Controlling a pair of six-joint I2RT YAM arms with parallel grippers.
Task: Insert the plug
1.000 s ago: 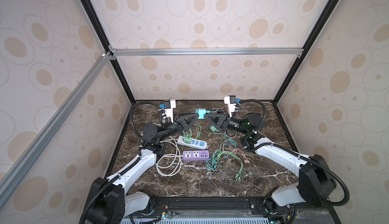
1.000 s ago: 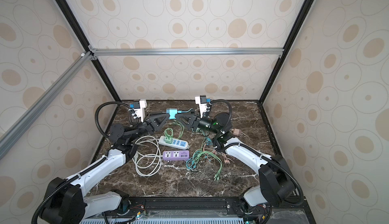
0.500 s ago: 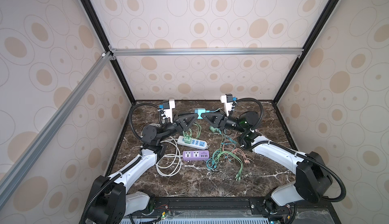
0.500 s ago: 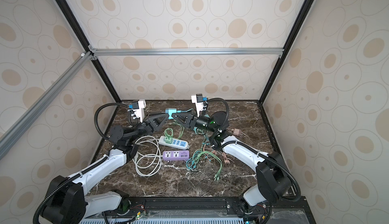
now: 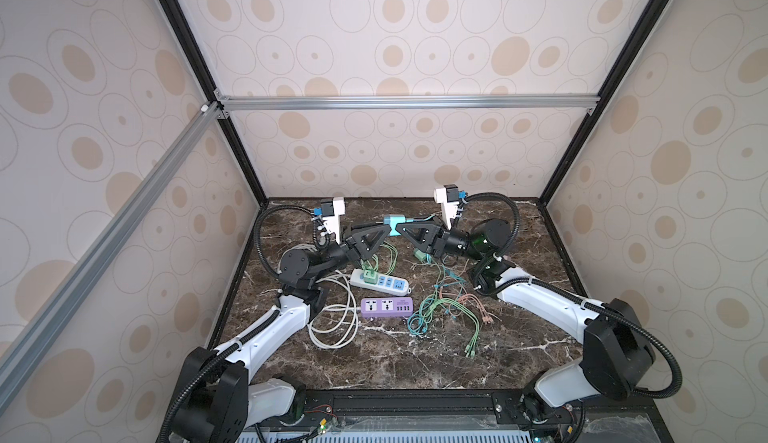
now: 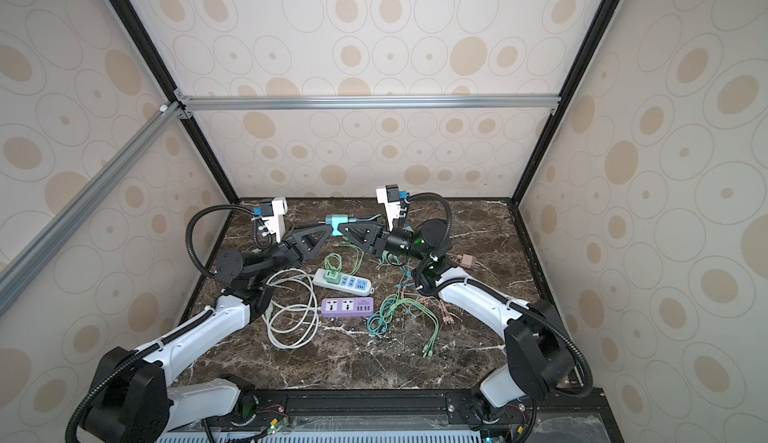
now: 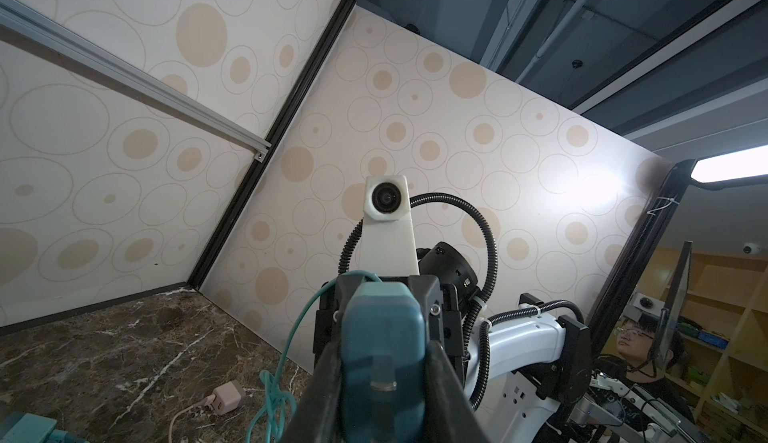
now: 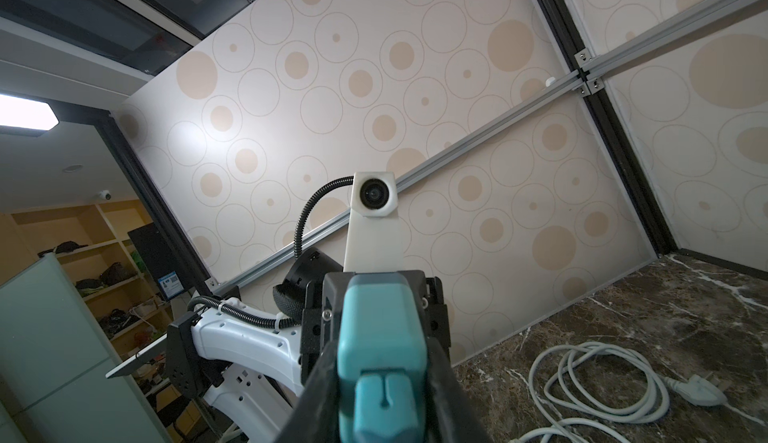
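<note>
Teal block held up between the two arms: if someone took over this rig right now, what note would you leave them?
Left gripper: shut on the teal adapter, held up over the back of the table.
Right gripper: shut on the same teal adapter, from its cable side.
Done: both grippers hold the adapter in mid-air; a green adapter sits in the white strip.
Left: can't tell if the cable plug is fully seated in the adapter; check, then let go with the left gripper and carry the adapter to a socket with the right and plug it in. The purple strip is unused.
</note>
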